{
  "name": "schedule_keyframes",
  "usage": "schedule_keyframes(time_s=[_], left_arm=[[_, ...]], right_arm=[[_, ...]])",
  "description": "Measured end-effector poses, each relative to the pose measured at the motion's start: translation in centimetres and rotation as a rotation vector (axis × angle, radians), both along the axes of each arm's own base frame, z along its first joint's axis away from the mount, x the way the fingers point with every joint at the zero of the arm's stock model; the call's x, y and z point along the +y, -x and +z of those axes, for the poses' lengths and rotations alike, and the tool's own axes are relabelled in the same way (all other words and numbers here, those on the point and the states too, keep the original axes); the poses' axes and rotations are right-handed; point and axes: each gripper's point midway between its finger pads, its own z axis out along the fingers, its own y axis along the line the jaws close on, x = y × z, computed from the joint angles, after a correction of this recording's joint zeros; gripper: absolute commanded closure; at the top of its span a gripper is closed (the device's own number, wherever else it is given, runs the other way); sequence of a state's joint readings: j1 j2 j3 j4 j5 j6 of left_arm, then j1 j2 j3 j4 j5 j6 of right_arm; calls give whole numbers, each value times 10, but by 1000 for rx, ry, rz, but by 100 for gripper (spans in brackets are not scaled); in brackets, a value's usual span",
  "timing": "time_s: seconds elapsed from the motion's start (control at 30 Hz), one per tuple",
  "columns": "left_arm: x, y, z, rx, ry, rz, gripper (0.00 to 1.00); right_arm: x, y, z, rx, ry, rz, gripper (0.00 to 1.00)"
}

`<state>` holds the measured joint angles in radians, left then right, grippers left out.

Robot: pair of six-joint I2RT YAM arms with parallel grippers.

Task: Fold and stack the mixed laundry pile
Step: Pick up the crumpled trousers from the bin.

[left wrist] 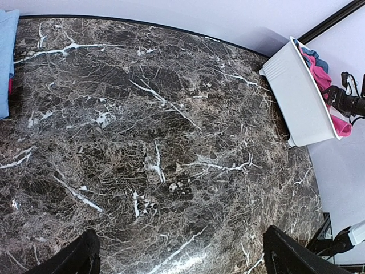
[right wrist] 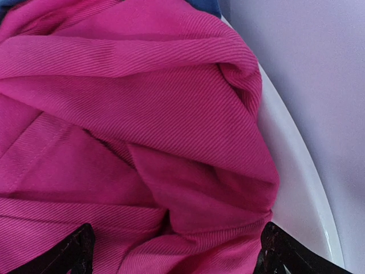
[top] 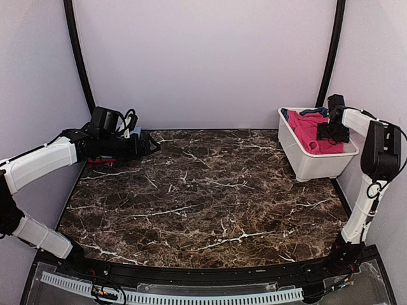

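Far left: my left gripper (top: 151, 145) hangs well above the back-left corner of the table (top: 203, 190), fingers spread wide with nothing between them. The light blue shirt (left wrist: 4, 57) lies just beside it at the table's edge. A careless swing of that arm could shove the shirt over the side.

Right: the white tub (top: 311, 166) sits at the far-right edge. The magenta garment (right wrist: 142, 114) is heaped inside it, with the navy one (top: 316, 112) behind.

My right gripper (top: 325, 134) hovers over the magenta folds, fingers spread and pinching nothing.

Risks, as I judge them:
- Closing on a thick bunch would lift a wad, not one layer.
- The navy piece may drag out tangled with it.
- Cloth snagging the rim could tip or slide the light tub off the table.
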<state>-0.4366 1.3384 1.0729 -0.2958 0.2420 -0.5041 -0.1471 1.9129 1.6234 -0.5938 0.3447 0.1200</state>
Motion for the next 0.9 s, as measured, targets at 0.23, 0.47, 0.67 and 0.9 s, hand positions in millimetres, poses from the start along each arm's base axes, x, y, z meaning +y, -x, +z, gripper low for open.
schedule_keyframes(time_s=[0.23, 0.47, 0.67, 0.9], left_arm=[[-3, -7, -5, 14, -7, 1, 1], [-5, -10, 0, 4, -1, 0, 1], [-6, -11, 6, -7, 6, -2, 1], [-6, -11, 6, -6, 9, -5, 1]], right_arm=[[-15, -11, -24, 25, -52, -17, 71], [-6, -12, -18, -7, -142, 19, 100], [27, -4, 38, -124, -234, 115, 100], [109, 21, 162, -369, -259, 344, 100]])
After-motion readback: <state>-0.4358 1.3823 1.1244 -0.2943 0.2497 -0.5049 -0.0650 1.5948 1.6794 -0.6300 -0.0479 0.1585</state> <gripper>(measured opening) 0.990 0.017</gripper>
